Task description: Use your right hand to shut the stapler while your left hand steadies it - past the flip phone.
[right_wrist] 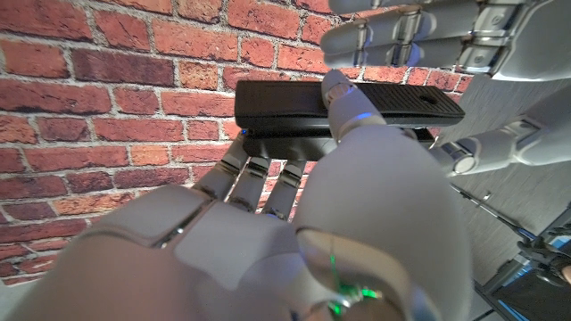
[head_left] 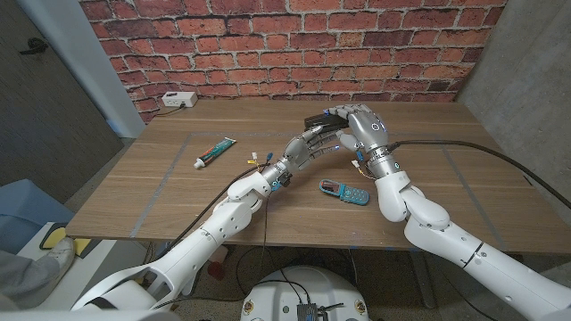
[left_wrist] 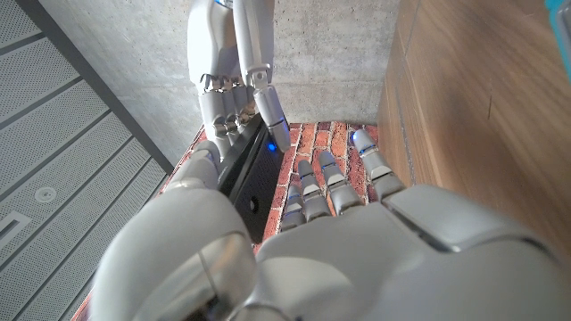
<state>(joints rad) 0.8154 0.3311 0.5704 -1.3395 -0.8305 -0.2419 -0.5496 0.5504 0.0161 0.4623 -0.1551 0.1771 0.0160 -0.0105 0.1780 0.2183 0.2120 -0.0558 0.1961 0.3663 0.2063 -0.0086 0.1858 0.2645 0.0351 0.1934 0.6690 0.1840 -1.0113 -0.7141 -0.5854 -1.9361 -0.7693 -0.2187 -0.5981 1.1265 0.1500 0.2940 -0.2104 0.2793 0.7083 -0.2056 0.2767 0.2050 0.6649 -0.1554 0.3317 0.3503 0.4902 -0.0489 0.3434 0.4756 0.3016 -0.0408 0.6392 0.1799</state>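
Observation:
The black stapler is at the table's far middle, past the blue flip phone. My left hand reaches up to it from the near side. In the left wrist view the stapler lies between that hand's thumb and fingers. My right hand grips it from the right. In the right wrist view the right hand has its thumb across the stapler and its fingers under it. The left hand's fingers touch its other side. The stapler's top arm and base lie close together.
A toothpaste tube lies left of centre on the wooden table. Small coloured bits lie near my left wrist. A white box sits at the far left corner by the brick wall. A cable runs along my right arm.

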